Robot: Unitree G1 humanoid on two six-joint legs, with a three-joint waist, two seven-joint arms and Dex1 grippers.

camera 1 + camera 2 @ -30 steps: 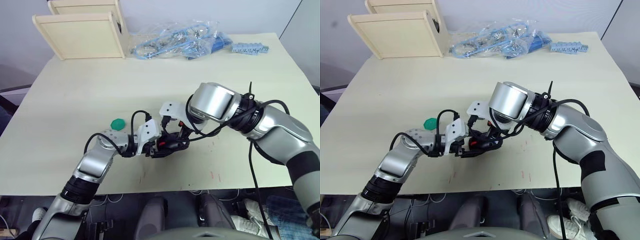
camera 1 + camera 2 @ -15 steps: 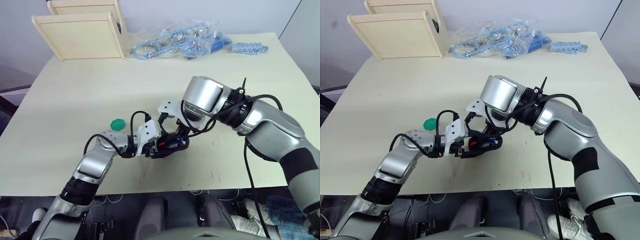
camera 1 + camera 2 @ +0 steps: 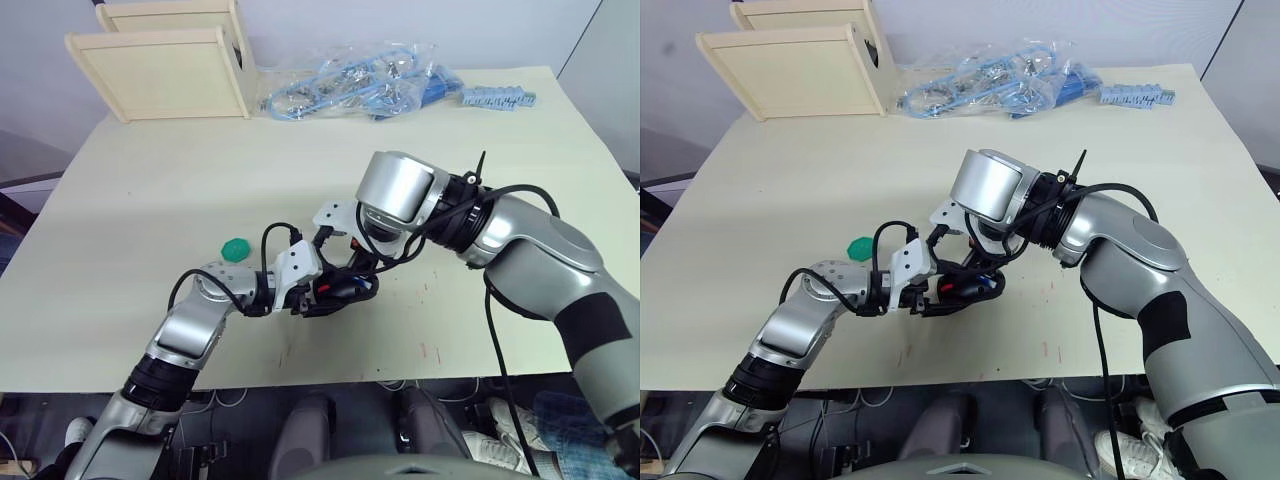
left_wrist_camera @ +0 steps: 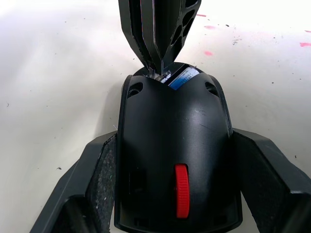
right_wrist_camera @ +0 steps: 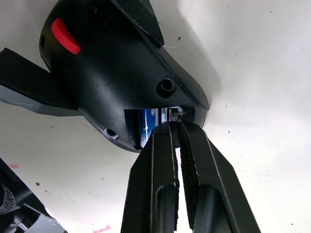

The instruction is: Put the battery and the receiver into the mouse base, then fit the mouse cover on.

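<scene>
One mouse base, one battery.

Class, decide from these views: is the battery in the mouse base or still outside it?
In. The battery shows as a blue strip inside the open compartment of the mouse base, which the left gripper clamps while the right gripper reaches in beside it.

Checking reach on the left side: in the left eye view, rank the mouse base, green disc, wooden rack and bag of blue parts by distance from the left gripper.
1. mouse base: held in the left gripper.
2. green disc: just beyond, to the robot's left.
3. bag of blue parts: far edge, middle.
4. wooden rack: far left corner. Of the last two, the bag is nearer.
</scene>
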